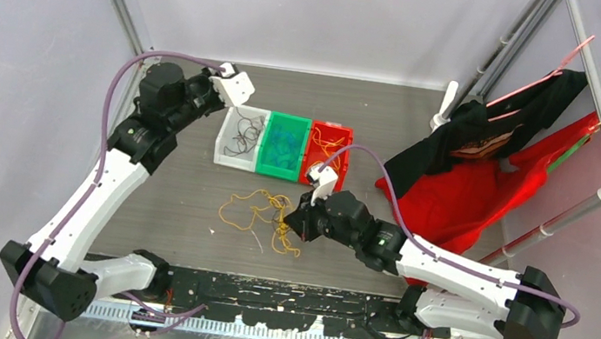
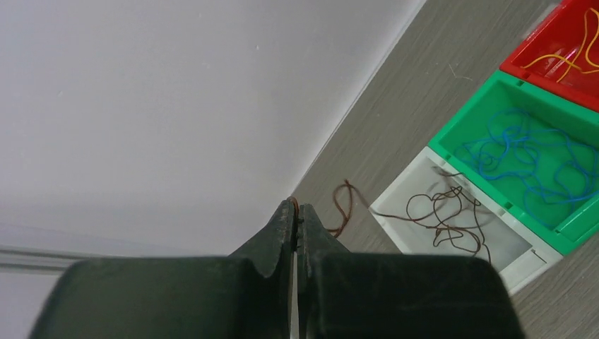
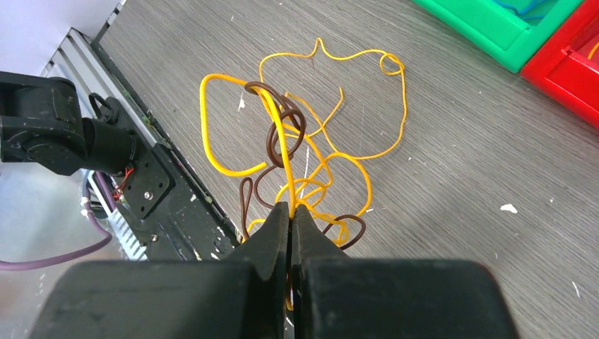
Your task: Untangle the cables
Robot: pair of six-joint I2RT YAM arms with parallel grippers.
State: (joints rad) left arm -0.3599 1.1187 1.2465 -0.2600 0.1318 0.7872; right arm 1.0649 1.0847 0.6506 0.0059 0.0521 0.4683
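Observation:
A tangle of yellow-orange and dark brown cables [image 1: 260, 215] lies on the table in front of the bins; it also shows in the right wrist view [image 3: 304, 141]. My right gripper [image 3: 291, 207] [image 1: 294, 221] is shut on a yellow-orange cable at the tangle's right side. My left gripper [image 2: 297, 205] [image 1: 222, 87] is shut on a dark brown cable [image 2: 344, 206] that hangs down beside the white bin [image 2: 395, 205]. The white bin holds brown cables, the green bin [image 2: 508, 85] blue ones, the red bin [image 2: 537, 53] yellow-orange ones.
The three bins [image 1: 232, 159] stand in a row at mid-table. Red and black cloths [image 1: 475, 179] hang from a rack at the right. A black rail [image 1: 280, 298] runs along the near edge, between the arm bases. Walls close in the left and back.

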